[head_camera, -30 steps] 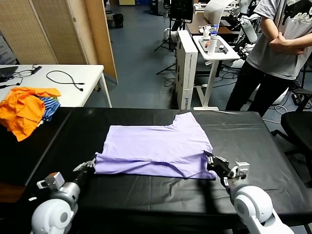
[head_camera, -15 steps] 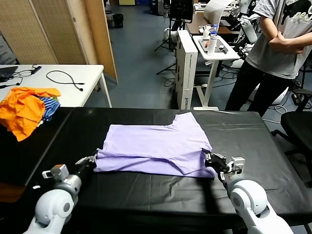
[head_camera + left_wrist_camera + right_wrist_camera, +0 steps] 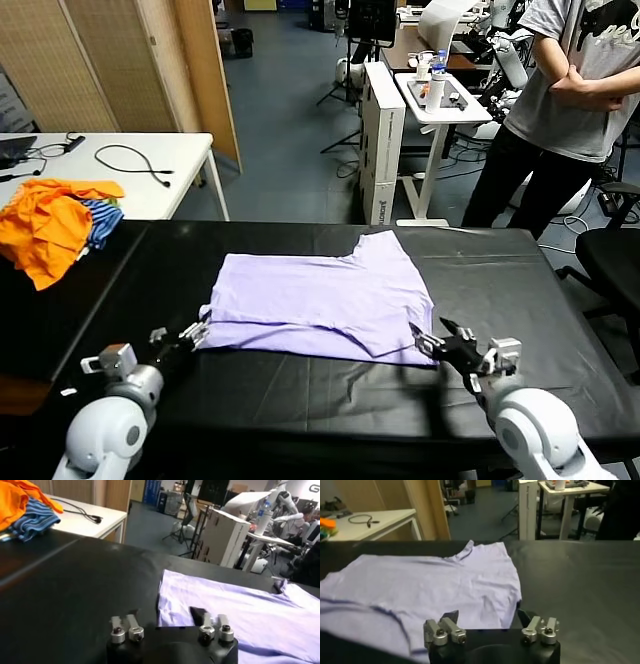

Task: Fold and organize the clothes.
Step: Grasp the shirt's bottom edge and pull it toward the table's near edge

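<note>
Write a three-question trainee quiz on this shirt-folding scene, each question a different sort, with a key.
1. True or false: the left end effector is clamped on the lavender T-shirt.
2. Multiple choice: the orange garments lie on (A) the T-shirt, (B) the far-left end of the black table, (C) the floor.
3. Fill in: the right end effector sits at the shirt's near ____ corner.

Key: 1 false, both end effectors are open at the shirt's near edge. 2 B. 3 right.

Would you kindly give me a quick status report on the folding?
Left gripper open, right gripper open, both at near edge of T-shirt. T-shirt partly folded, flat on black table. Nothing in the way.
</note>
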Motion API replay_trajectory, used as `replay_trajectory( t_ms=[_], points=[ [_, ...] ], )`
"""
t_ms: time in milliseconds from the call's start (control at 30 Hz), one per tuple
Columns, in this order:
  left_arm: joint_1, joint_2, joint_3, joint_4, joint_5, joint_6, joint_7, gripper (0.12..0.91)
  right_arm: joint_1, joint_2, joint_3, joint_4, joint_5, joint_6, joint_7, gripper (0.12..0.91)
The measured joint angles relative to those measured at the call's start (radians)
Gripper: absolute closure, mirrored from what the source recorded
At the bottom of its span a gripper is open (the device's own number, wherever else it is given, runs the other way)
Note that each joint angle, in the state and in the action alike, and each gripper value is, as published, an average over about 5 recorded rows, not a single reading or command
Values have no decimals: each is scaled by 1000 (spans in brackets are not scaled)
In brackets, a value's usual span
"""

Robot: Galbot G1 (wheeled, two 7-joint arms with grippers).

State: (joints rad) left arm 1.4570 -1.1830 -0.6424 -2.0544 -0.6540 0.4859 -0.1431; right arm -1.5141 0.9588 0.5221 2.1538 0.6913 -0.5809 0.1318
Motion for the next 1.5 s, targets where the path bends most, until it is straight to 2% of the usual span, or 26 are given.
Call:
replay_trajectory(
  t_ms=[200, 300, 400, 533, 567, 667, 767, 900, 1000, 1200, 1367, 1500],
  points=[
    [41, -22, -3, 1, 18, -4, 2, 123, -4, -1, -15, -1, -12, 2, -2, 129],
    [47, -27, -2, 6, 20, -5, 2, 123, -4, 2, -24, 0, -22, 2, -6, 185],
    [50, -28, -1, 11, 21, -5, 2, 124, -5, 6, -32, -1, -31, 2, -9, 312],
    [49, -28, -1, 17, 20, -5, 2, 152, -6, 10, -38, -8, -37, 2, -11, 553],
    [49, -28, -1, 18, 20, -5, 2, 183, -6, 11, -39, -11, -37, 2, -11, 628],
    [49, -28, 0, 18, 20, -3, 2, 337, -8, 12, -39, -13, -38, 3, -11, 789],
    [48, -27, 1, 18, 20, -2, 3, 526, -14, 12, -33, -3, -38, -3, -6, 867],
    [47, -23, 2, 18, 20, -3, 5, 780, -34, 6, -14, 25, -45, -50, 9, 886],
    [51, -15, 2, 14, 25, -3, 4, 879, -55, -6, 3, 55, -53, -95, 13, 886],
    [87, 28, -18, -21, 25, 15, -26, 886, -91, -33, 15, 110, -52, -151, 12, 886],
    [151, 65, -46, -72, 18, 36, -63, 886, -121, -40, 29, 142, -75, -155, 13, 886],
    [220, 61, -56, -122, 34, 57, -76, 886, -151, -41, 48, 167, -95, -155, 9, 886]
  ],
)
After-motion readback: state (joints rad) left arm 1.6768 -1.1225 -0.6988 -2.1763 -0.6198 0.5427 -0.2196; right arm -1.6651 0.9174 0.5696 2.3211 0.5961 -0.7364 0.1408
